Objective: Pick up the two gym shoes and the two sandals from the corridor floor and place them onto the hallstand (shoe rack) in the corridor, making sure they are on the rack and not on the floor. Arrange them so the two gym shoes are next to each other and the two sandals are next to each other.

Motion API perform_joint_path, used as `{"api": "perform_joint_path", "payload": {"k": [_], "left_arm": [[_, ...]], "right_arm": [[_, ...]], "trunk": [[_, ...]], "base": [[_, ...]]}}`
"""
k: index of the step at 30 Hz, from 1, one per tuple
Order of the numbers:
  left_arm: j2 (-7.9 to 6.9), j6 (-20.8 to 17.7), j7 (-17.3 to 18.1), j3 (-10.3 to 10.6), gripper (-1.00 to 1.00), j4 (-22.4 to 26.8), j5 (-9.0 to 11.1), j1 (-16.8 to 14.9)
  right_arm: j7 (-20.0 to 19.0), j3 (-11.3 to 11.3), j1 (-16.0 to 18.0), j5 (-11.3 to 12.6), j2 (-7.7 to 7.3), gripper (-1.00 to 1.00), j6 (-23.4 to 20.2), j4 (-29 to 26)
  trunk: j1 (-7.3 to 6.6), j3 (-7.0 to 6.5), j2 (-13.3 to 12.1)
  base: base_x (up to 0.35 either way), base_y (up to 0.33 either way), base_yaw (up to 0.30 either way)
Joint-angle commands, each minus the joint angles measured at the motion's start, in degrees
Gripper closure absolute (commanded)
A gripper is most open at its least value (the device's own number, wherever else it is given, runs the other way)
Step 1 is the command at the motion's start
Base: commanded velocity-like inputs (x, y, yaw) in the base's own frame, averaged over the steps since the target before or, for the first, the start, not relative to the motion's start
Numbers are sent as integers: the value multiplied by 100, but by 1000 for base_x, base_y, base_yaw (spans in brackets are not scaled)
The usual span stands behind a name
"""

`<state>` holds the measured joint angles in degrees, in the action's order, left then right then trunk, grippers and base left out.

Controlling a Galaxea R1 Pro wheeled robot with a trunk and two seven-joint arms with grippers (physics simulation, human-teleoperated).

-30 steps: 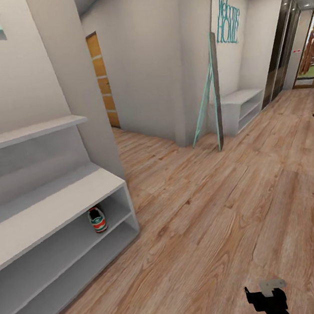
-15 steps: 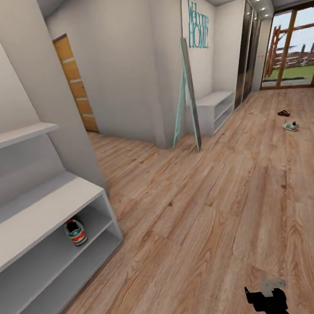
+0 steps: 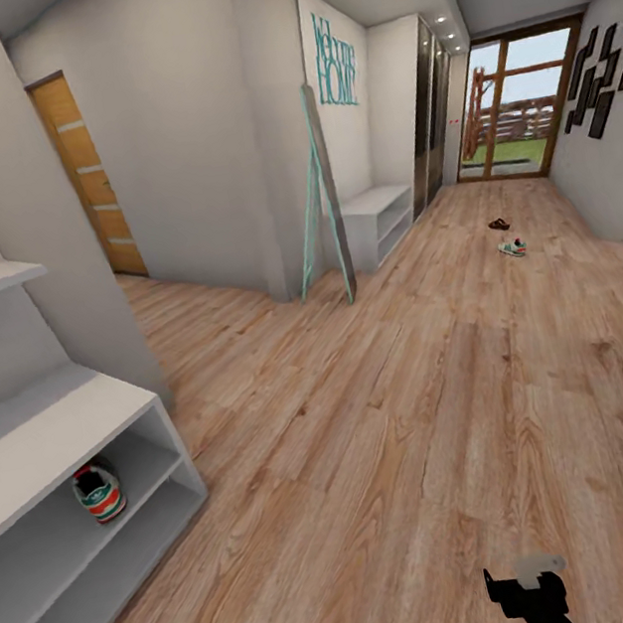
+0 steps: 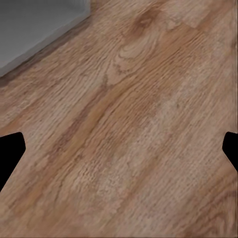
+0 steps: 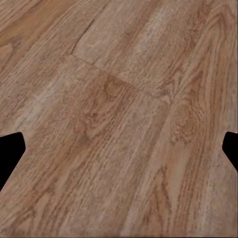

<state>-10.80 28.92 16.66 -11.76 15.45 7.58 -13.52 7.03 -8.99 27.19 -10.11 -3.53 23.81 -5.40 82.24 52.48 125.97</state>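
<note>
Head view: hallstand [image 3: 64, 431] at left, one gym shoe [image 3: 99, 491] on its upper open shelf row. Far down the corridor floor [image 3: 397, 408], a second gym shoe [image 3: 513, 247] lies just beside one dark sandal [image 3: 499, 224]. Left gripper [image 4: 119, 148] and right gripper [image 5: 119, 148]: fingers spread apart over bare planks, holding nothing.
</note>
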Motion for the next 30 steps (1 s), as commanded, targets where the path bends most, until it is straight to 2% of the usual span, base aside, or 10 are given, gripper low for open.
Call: {"api": "perform_joint_path", "payload": {"k": [1, 21, 30], "left_arm": [[-1, 0, 56, -11, -100, -3, 60, -2], [-1, 0, 56, -11, -100, -5, 67, -2], [-1, 0, 56, -11, -100, 2, 68, -2]], "right_arm": [[18, -41, 6, -60, 2, -100, 18, 8], [17, -43, 6, -61, -8, -100, 9, 3], [17, -41, 6, -61, -7, -100, 1, 3]], "trunk": [[-1, 5, 2], [-1, 5, 2], [-1, 5, 2]], "base": [[0, 0, -295], [5, 0, -299], [271, 0, -300]]}}
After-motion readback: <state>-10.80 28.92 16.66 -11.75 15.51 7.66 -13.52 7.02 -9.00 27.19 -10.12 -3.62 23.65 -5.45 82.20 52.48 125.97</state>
